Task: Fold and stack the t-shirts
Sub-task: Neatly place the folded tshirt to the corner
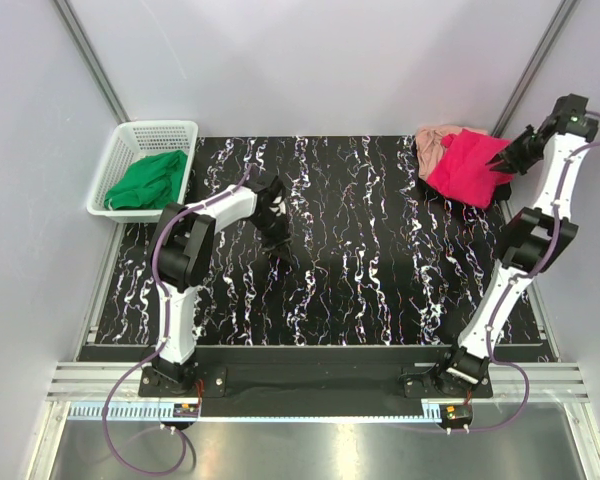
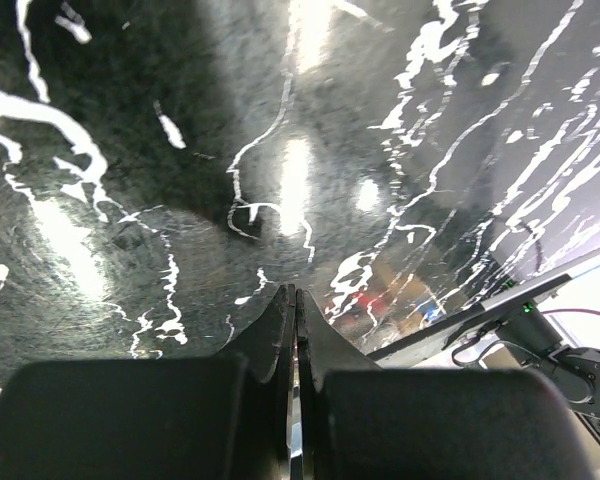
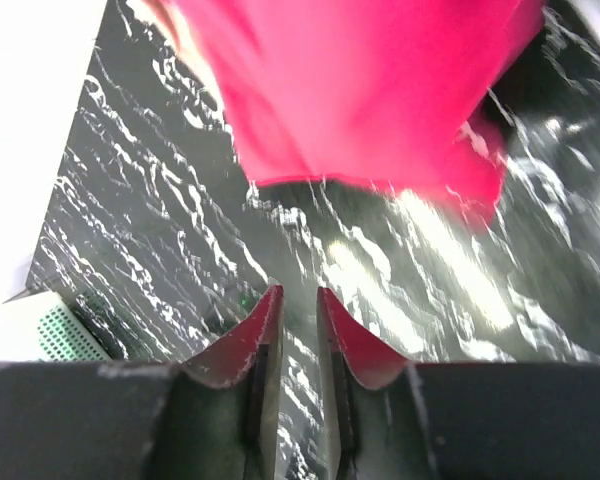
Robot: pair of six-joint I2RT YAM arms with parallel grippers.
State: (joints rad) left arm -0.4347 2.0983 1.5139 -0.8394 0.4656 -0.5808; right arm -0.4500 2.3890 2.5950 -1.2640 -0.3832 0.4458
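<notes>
Crumpled crimson-pink t-shirt (image 1: 468, 168) overlaps salmon-pink t-shirt (image 1: 435, 148), far right

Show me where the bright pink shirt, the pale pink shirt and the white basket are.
crimson-pink shirt (image 1: 467, 165), top view, middle of the cloth.
salmon-pink shirt (image 1: 435, 148), top view, the part left of the crimson one.
white basket (image 1: 160, 127), top view, its far rim.
</notes>
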